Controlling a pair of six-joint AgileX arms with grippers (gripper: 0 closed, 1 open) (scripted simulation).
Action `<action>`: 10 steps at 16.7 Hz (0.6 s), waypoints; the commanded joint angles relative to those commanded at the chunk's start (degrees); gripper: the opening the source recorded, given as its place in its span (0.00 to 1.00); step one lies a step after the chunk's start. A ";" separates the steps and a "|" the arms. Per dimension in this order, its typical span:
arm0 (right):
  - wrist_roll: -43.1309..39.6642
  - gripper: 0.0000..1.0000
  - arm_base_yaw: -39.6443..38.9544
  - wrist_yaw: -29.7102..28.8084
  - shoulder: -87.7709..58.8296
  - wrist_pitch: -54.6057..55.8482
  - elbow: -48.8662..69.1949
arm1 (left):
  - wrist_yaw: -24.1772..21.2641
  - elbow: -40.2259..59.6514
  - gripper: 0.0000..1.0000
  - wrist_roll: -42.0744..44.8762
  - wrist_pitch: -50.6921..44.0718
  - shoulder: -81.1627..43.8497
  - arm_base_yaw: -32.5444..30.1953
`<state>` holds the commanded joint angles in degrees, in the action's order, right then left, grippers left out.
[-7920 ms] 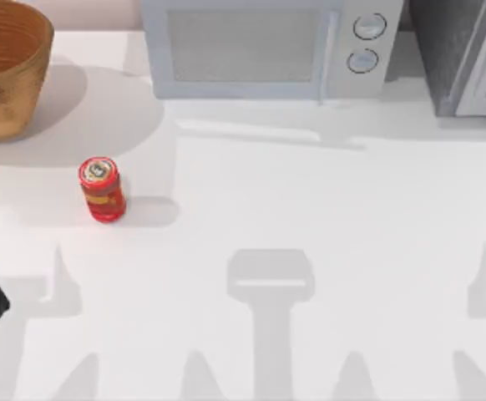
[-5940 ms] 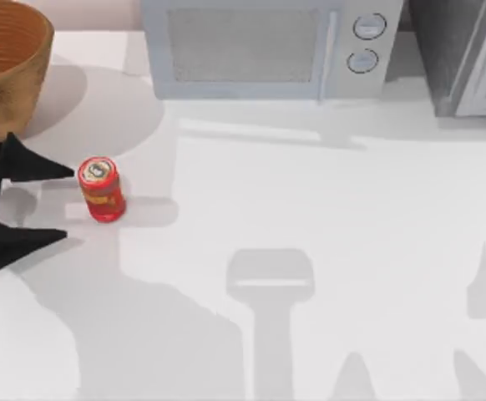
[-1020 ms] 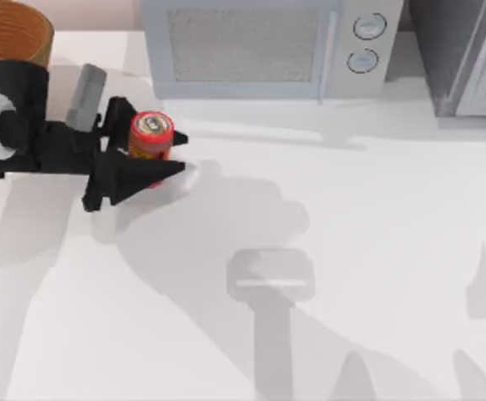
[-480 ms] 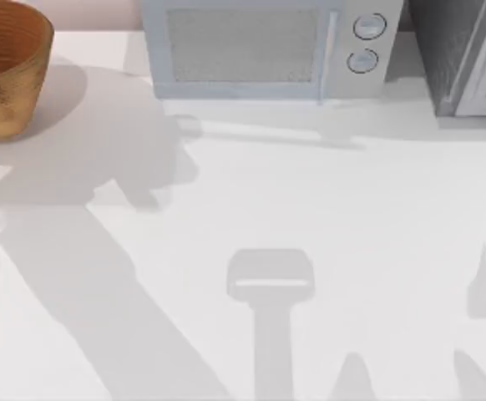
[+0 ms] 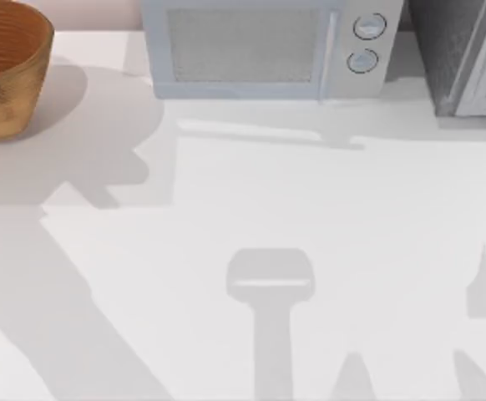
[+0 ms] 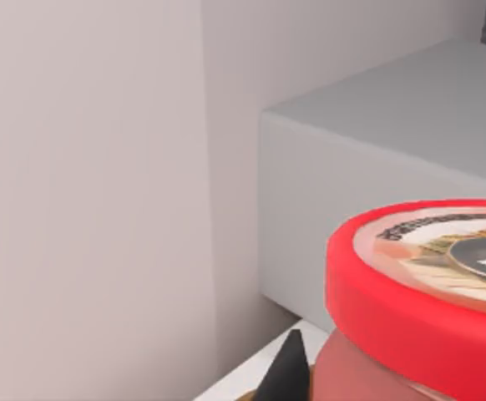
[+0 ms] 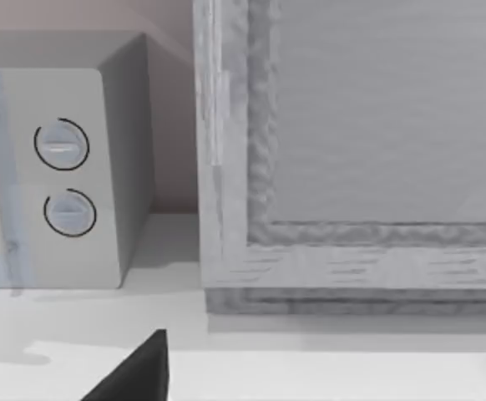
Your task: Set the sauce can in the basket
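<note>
While print rings the sauce can (image 6: 427,276) lid, seemingly unreadable, left gripper's state unclear, basket (image 5: 5,71) far left.

Tan-brown woven basket (image 5: 9,79) with ribbed orange-brown inside, red sauce can (image 6: 418,301) with silver-grey printed top ringed in red, white bench (image 5: 326,217), pale grey microwave (image 5: 264,46), black fingertip (image 6: 286,372)

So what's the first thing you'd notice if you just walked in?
The sauce can, with its bright red rim, sits right up close in the left wrist view, a dark fingertip beside it. In the top view, the big wicker basket stands at the table's far left corner, and a white microwave sits along the back.
</note>
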<state>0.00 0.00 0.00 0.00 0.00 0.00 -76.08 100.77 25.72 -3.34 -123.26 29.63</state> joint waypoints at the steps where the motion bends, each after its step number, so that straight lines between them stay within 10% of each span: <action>1: 0.00 1.00 0.00 0.00 0.00 0.00 0.00 | -0.06 -0.13 0.00 0.15 0.20 0.30 -0.13; 10: 0.00 1.00 0.00 0.00 0.00 0.00 0.00 | 5.60 -0.54 0.00 -7.51 12.43 -4.55 -6.13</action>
<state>0.00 0.00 0.00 0.00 0.00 0.00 -70.47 100.24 18.22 9.10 -127.81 23.50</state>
